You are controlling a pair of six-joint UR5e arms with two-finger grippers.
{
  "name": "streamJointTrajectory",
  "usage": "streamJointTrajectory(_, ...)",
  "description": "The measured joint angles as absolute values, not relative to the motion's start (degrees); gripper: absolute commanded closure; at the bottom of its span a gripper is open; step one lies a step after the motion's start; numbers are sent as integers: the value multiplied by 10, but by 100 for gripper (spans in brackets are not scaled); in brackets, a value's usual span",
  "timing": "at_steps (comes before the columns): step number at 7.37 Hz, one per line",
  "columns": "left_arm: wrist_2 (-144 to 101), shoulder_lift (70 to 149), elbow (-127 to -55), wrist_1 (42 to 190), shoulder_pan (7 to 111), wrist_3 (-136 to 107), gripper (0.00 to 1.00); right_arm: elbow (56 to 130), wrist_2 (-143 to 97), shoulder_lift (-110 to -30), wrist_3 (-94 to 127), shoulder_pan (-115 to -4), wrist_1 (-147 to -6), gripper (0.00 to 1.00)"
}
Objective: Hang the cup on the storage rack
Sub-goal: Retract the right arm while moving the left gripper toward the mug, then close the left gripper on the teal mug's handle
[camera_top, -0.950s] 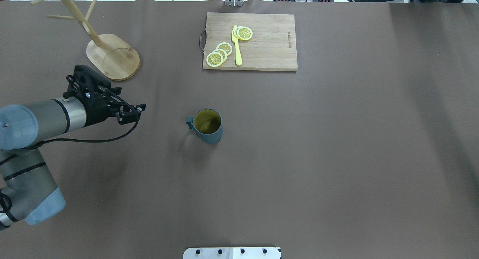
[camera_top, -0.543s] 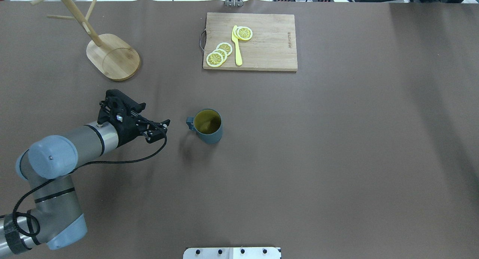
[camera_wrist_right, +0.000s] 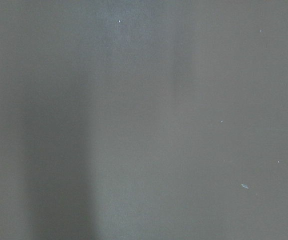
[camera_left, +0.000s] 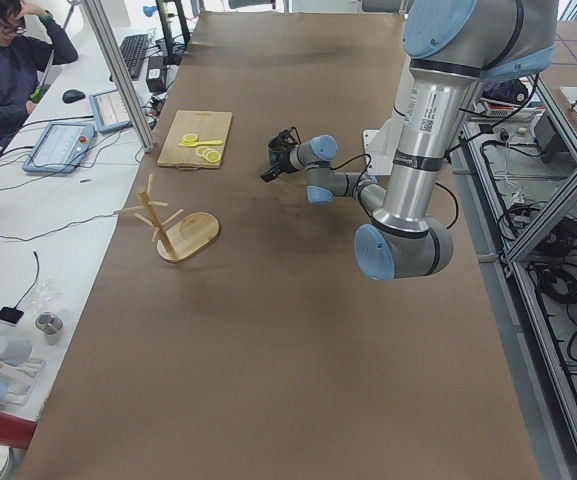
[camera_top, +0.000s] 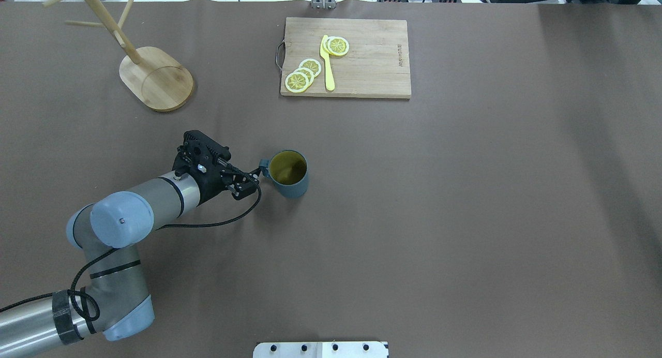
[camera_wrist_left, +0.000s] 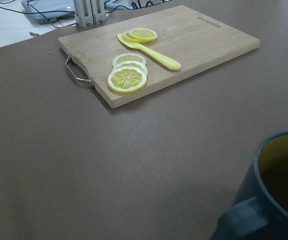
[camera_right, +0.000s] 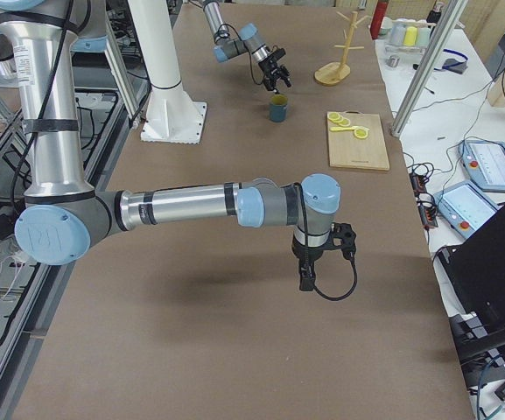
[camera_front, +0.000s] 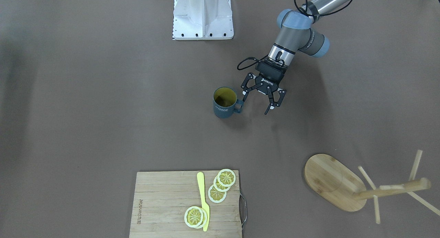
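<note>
The dark teal cup [camera_top: 288, 174] stands upright on the brown table, handle toward my left arm, "HOME" lettering showing in the front-facing view [camera_front: 223, 102]. My left gripper [camera_top: 249, 183] is open and empty, just beside the handle. In the front-facing view, the left gripper [camera_front: 256, 106] has one fingertip [camera_front: 244, 99] close to the handle. The left wrist view shows the cup's rim and handle [camera_wrist_left: 276, 197] at the lower right. The bamboo storage rack [camera_top: 156, 79] stands at the far left with bare pegs. My right gripper [camera_right: 310, 278] shows only in the exterior right view; it is empty, but I cannot tell whether it is open.
A bamboo cutting board [camera_top: 368, 63] with lemon slices [camera_top: 303, 74] and a yellow knife [camera_top: 327, 63] lies at the far middle of the table. The robot's base plate [camera_front: 202, 16] is at the near edge. An operator [camera_left: 8, 70] sits beyond the table.
My left arm has swung right from near the rack's base toward the cup; its open gripper now sits at the cup's handle. The cup has not moved.
</note>
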State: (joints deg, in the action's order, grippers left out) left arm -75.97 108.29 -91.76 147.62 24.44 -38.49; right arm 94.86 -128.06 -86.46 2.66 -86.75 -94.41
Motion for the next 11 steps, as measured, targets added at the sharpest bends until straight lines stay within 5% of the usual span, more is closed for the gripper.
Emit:
streamJointTrajectory(2,-760,1084,-915,1476,238,-386,12,948,-1281,-864,27,-867,-944,0)
streamJointTrajectory(5,-763,1088,-915,1477,223,-385,44,948,-1281,-862,28,-867,-944,0)
streamJointTrajectory(11,-764,1098,-917,1481,213,-384,59,947,-1281,-862,28,-867,-944,0)
